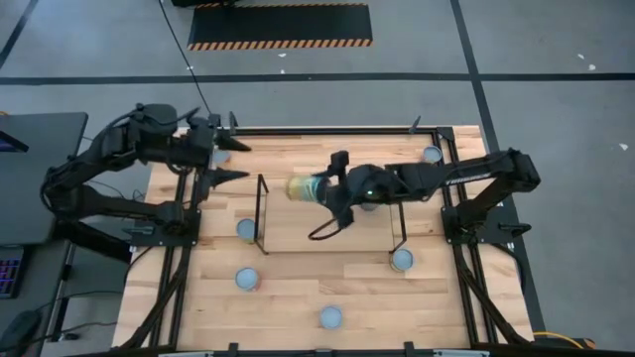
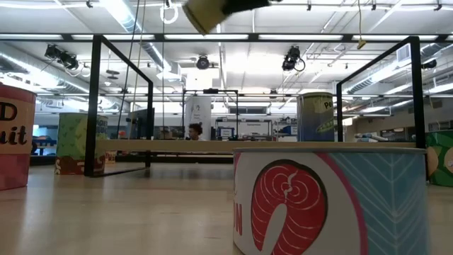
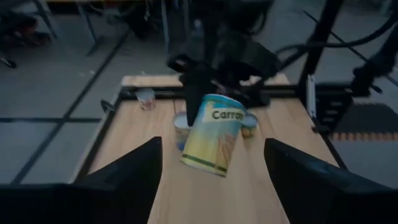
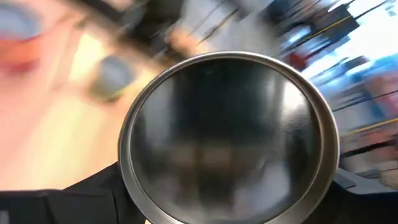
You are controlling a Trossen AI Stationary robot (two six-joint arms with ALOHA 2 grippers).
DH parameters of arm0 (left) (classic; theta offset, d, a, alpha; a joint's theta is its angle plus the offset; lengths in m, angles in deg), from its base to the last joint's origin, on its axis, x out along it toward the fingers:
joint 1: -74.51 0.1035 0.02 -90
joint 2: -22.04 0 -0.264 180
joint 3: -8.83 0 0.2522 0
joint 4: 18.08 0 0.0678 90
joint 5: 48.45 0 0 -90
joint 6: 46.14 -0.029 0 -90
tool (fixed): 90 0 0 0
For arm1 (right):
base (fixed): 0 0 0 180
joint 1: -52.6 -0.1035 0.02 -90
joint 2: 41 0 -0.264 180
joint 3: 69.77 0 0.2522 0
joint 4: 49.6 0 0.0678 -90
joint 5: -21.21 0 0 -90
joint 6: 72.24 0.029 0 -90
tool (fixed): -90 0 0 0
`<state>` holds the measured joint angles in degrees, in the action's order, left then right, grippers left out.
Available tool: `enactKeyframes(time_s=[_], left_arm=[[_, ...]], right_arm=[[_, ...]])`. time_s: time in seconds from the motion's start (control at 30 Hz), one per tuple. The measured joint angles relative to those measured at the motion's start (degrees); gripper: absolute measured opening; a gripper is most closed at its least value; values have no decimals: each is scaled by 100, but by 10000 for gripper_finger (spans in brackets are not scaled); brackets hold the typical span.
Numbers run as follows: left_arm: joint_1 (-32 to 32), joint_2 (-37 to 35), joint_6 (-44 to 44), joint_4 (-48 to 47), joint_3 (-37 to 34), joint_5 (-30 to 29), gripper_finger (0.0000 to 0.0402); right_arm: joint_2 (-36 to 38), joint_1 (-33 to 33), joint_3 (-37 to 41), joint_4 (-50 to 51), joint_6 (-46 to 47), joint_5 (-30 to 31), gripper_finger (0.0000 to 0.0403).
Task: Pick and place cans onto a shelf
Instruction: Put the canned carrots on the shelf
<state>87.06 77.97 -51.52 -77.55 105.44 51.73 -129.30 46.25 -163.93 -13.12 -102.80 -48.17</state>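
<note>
My right gripper (image 1: pixel 316 188) is shut on a yellow-teal can (image 1: pixel 300 187), held high over the light-wood shelf (image 1: pixel 327 233) between its two black wire frames. In the left wrist view the can (image 3: pixel 214 140) is tilted and its label reads "Carro". In the low view the can (image 2: pixel 205 13) shows at the top of the picture, far above the shelf board (image 2: pixel 212 146). My left gripper (image 1: pixel 243 162) is open and empty at the table's far left, pointing toward the can. My right gripper pinches the can's side wall (image 3: pixel 200 115) between its two fingers (image 3: pixel 195 87), near one end. The fingers come from the table's right side, slanting down. The can's silvery end (image 4: pixel 227 137) faces the wrist. The can is tilted and lifted clear of the shelf.
Several cans stand on the table: at the shelf's left (image 1: pixel 246 229), at the near left (image 1: pixel 247 280), at the near edge (image 1: pixel 331 317), at the shelf's right frame (image 1: pixel 402 260) and at the far right (image 1: pixel 432 154). A salmon-label can (image 2: pixel 329 198) stands close before the low camera.
</note>
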Motion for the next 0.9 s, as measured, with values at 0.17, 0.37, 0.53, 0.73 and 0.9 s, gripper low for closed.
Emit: enactKeyframes(time_s=[0.17, 0.37, 0.53, 0.73, 0.9], left_arm=[[-351, 183, 13, -62, 0, 14, 285], [-585, 355, 15, 54, -2, -50, 286], [-638, 442, 13, 78, -2, -158, 286], [-638, 523, 11, 127, 0, -160, 286], [-638, 622, -30, 151, -2, -162, 286]], right_arm=[[-412, -2, -903, 2288, 364, -1365, 295], [-783, -1, -1122, 3715, -351, -2173, 295], [-851, -118, -1114, 4479, -1365, -2380, 296], [-928, -221, -1036, 5166, -2891, -2319, 295], [-922, -221, -730, 5150, -3240, -2288, 296]])
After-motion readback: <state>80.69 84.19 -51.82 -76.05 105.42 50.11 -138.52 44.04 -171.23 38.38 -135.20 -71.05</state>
